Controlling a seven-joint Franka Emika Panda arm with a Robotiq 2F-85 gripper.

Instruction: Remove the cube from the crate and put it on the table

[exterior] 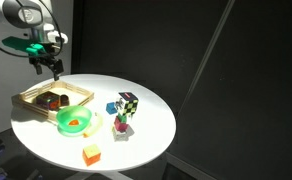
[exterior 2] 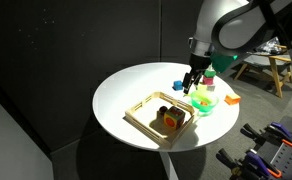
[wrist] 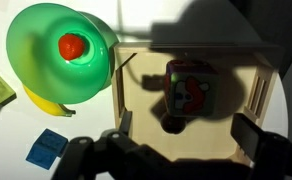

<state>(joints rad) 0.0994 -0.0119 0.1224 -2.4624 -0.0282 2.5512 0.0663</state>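
Observation:
The light wooden crate (exterior: pixel 31 97) sits on the round white table (exterior: pixel 136 140); it also shows in the other exterior view (exterior 2: pixel 143 108) and in the wrist view (wrist: pixel 146 100). Inside it lies a small dark round thing, deep in shadow; in an exterior view it is a dark shape (exterior 2: pixel 163 111). Beside it lies a larger red printed box (wrist: pixel 189 88). My gripper (wrist: pixel 186 140) hangs above the crate with its fingers open and empty, one on each side of the two objects. It shows in both exterior views (exterior: pixel 52 68) (exterior 2: pixel 191 86).
A green bowl (wrist: pixel 36 60) holding a red round thing (wrist: pixel 72 46) stands beside the crate. A yellow banana (wrist: pixel 44 102), a blue piece (wrist: pixel 48 147), a chequered cube (exterior: pixel 128 103) and an orange block (exterior: pixel 91 153) lie on the table.

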